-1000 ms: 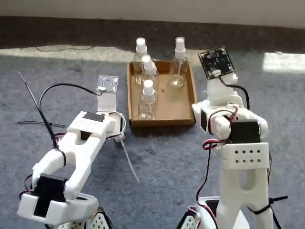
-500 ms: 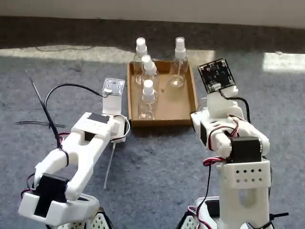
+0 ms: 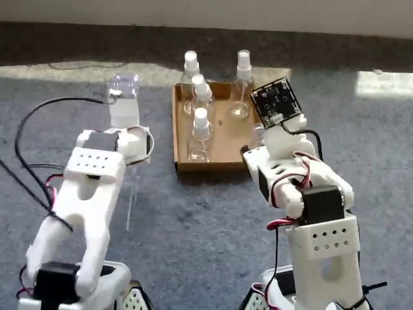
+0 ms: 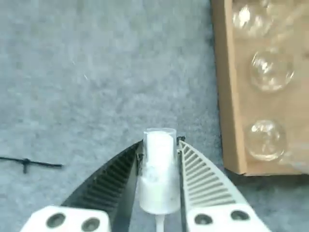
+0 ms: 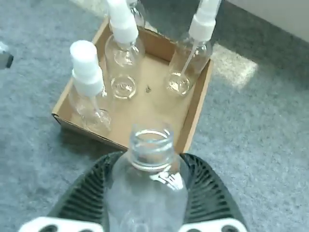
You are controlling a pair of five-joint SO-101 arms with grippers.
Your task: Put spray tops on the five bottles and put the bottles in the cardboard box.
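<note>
Grey carpet counter: four capped bottles (image 3: 201,132) sit in the cardboard box (image 3: 219,166) upper centre, left pincer (image 4: 160,145) pinches the last spray top (image 4: 158,181), right pincer (image 5: 150,157) clamps the uncapped fifth bottle (image 5: 147,193), so one to go.

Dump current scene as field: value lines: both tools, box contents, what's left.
cardboard box: four capped bottles standing upright inside
left tool: shut on spray top, over the grey carpet beside the box
right tool: shut on uncapped bottle, upright, neck open, at the box's front edge
bottles capped: four of five
remaining: fit the held top on the held bottle, then box it
</note>
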